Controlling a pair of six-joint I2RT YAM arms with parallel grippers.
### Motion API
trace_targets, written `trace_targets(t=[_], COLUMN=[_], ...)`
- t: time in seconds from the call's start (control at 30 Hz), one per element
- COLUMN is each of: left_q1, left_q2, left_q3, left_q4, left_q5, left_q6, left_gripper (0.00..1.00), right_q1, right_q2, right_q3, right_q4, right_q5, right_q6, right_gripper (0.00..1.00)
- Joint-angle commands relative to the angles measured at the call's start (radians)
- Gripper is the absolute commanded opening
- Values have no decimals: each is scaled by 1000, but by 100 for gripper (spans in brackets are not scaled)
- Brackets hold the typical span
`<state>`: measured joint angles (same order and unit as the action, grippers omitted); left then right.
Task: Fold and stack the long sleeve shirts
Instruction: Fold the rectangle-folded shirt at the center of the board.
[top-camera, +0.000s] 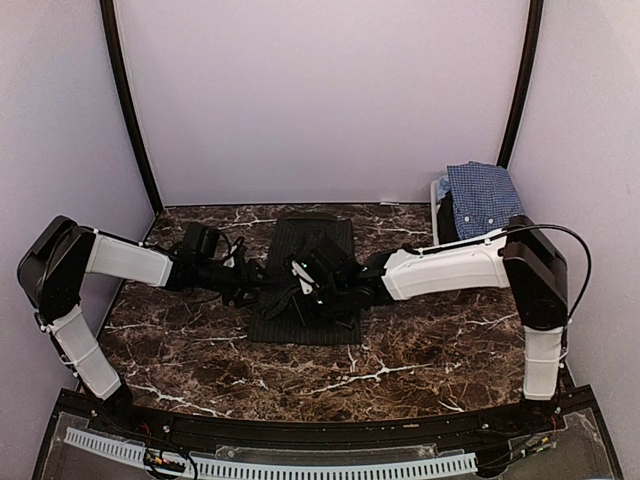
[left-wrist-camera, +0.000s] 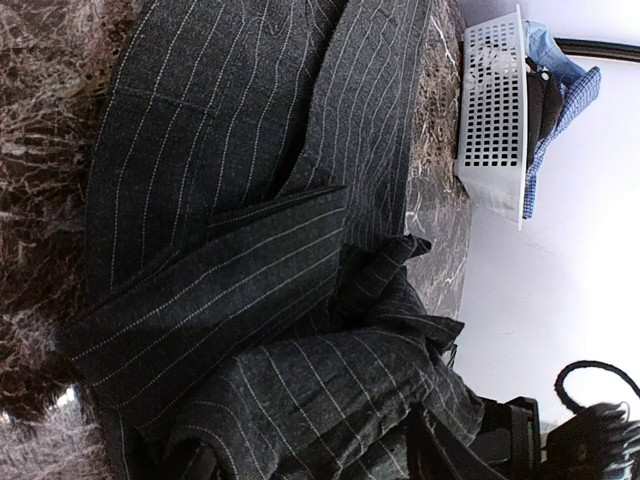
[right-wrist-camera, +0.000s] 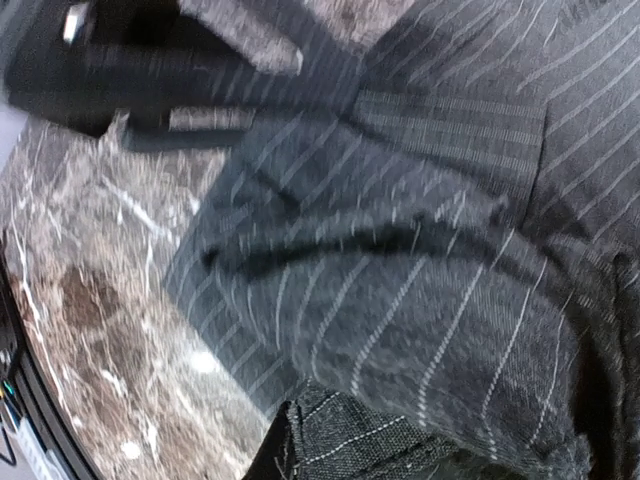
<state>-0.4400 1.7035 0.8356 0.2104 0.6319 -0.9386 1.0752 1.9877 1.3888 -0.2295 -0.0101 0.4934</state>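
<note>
Black pinstripe shirt (top-camera: 312, 235) lies at mid-table with both arms on it
Your left gripper (top-camera: 256, 289) and right gripper (top-camera: 292, 296) sit close together at its near half; bunched cloth hides the fingers, so you cannot tell their grip. The marble table (top-camera: 420, 330) shows beyond every shirt edge, and the blue check shirt (top-camera: 482, 195) drapes the white basket (left-wrist-camera: 490, 120) in the far right corner
</note>
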Motion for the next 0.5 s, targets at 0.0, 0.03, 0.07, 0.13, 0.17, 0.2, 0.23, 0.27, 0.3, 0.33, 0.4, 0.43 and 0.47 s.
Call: trace_targets(t=[0.0, 0.03, 0.07, 0.13, 0.17, 0.2, 0.23, 0.27, 0.3, 0.33, 0.4, 0.43, 0.47], left_q1=[7, 7, 7, 7, 7, 7, 7, 7, 7, 7, 7, 7, 7], left_q2=[-19, -23, -25, -31, -34, -37, -44, -53, -59, -74, -95, -101, -113], left_q3=[-7, -9, -10, -10, -10, -10, -10, -10, -10, -10, -10, -8, -5], left_q4=[-7, -6, -7, -11, -13, -14, -19, -21, -27, -31, -44, -56, -69], left_q5=[9, 5, 3, -2, -4, -7, -14, -18, -28, -34, -59, -66, -80], left_q6=[10, 12, 14, 18, 21, 23, 26, 29, 35, 38, 58, 64, 79], left_gripper=[62, 62, 65, 67, 68, 69, 71, 71, 72, 73, 74, 75, 75], right_q1=[-55, -71, -86, -119, -135, -148, -158, -168, -182, -191, -206, -213, -221], right_q2=[47, 62, 75, 107, 125, 144, 160, 182, 199, 214, 240, 250, 260], right_q3=[88, 104, 120, 153, 175, 195, 214, 231, 259, 281, 316, 332, 348], right_q4=[-10, -14, -14, -14, -18, -21, -21, -21, -24, -31, -41, -45, -49], right_q5=[26, 24, 19, 15, -13, -23, -29, -35, -44, -49, -51, -51, -55], right_q6=[28, 32, 37, 47, 49, 48, 47, 45, 42, 37, 31, 29, 26], right_gripper=[11, 11, 11, 11, 11, 11, 11, 11, 11, 12, 12, 12, 13])
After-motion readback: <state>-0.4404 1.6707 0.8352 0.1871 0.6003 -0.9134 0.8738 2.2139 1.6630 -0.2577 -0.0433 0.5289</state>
